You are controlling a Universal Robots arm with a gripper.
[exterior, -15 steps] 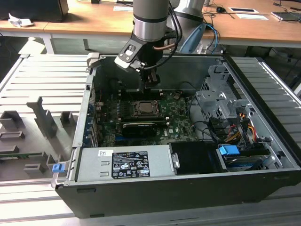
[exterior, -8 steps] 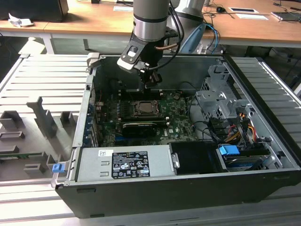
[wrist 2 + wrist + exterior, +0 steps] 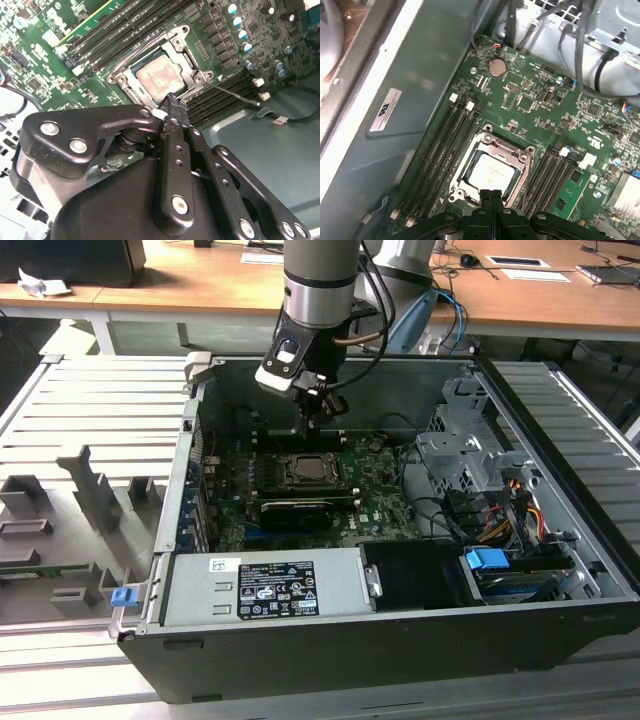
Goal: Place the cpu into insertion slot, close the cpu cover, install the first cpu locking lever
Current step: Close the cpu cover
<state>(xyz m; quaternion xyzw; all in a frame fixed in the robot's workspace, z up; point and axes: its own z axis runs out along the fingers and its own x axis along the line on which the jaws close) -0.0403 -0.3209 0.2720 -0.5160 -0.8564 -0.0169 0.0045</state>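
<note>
Seen in the exterior view, starting at nine o'clock: grey ribbed surface [image 3: 90, 400] carrying grey moulded fixtures [image 3: 85, 490] and one small blue clip [image 3: 122, 596]. Next along, one open computer case [image 3: 400, 660], taking up the centre and the three o'clock side. Inside it, at seven o'clock, one power supply box [image 3: 265, 585] with a label. At the centre, one green motherboard [image 3: 375, 505]. At three o'clock, one metal drive cage [image 3: 470, 455] with bundled cables and one blue connector [image 3: 487, 565].

Hanging from twelve o'clock, one arm [image 3: 320, 280], wrist near upright, reaching into the case, jaws pointing down close to the socket's twelve o'clock edge. Pressed together in both wrist views, fingertips [image 3: 496, 197] touching, nothing held between them, poised right at the socket's rim.

Seated flat in the socket, the cpu [image 3: 489, 175], silver-tan top showing. Lying down around it, the cpu cover [image 3: 500, 148], its window framing the chip. Sticking out from one socket corner in the second wrist view, one thin lever [image 3: 232, 93], clear of the jaws. Flanking the socket, two banks of black memory slots [image 3: 445, 145]. Elsewhere on the board, one coin cell [image 3: 496, 66].
</note>
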